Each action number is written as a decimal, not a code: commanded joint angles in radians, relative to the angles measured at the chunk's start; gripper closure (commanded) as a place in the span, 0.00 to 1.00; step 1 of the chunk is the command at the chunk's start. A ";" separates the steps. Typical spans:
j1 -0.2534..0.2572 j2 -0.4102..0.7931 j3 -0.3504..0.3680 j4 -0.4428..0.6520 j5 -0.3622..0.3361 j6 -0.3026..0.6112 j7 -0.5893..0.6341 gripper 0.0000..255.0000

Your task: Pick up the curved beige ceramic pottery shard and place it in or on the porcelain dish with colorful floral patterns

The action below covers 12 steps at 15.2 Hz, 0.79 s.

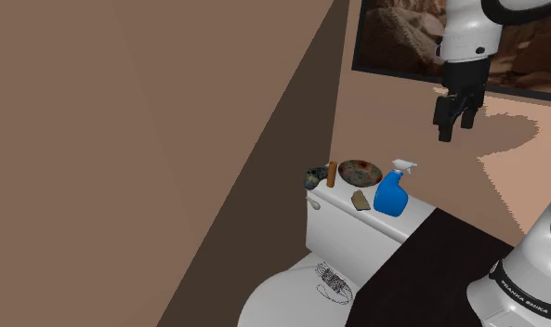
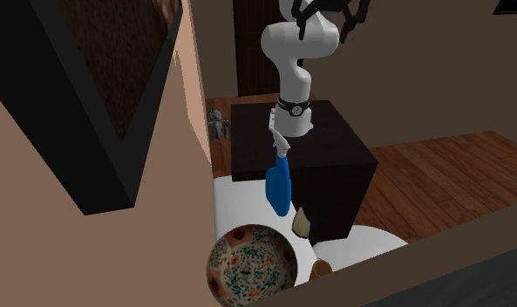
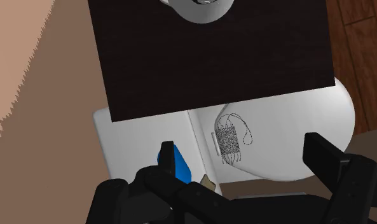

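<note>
The curved beige shard (image 1: pixel 360 200) lies on the white toilet tank lid (image 1: pixel 366 228), just in front of the floral dish (image 1: pixel 360 171). In the second exterior view the shard (image 2: pixel 300 224) sits between the patterned dish (image 2: pixel 252 266) and the blue spray bottle (image 2: pixel 280 187). My gripper (image 1: pixel 456 125) hangs open high above, off toward the shoulder view's right of the tank, holding nothing. In the wrist view the gripper (image 3: pixel 243 147) has its fingers wide apart, and a corner of the shard (image 3: pixel 209 183) peeks out beside the bottle (image 3: pixel 180 167), far below.
A blue spray bottle (image 1: pixel 392 193) stands right beside the shard. A brown cylinder (image 1: pixel 332 174) and a dark lumpy object (image 1: pixel 315 176) sit left of the dish. A small wiry item (image 1: pixel 331 279) lies on the toilet seat lid. The dark stand (image 1: pixel 440 260) adjoins the tank; a wall rises behind it.
</note>
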 commanded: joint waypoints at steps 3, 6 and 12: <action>-0.002 0.035 0.014 -0.038 -0.002 0.074 0.028 0.00; -0.007 0.101 0.034 -0.085 -0.008 0.187 0.070 0.00; -0.023 0.279 0.070 -0.136 -0.034 0.415 0.161 0.00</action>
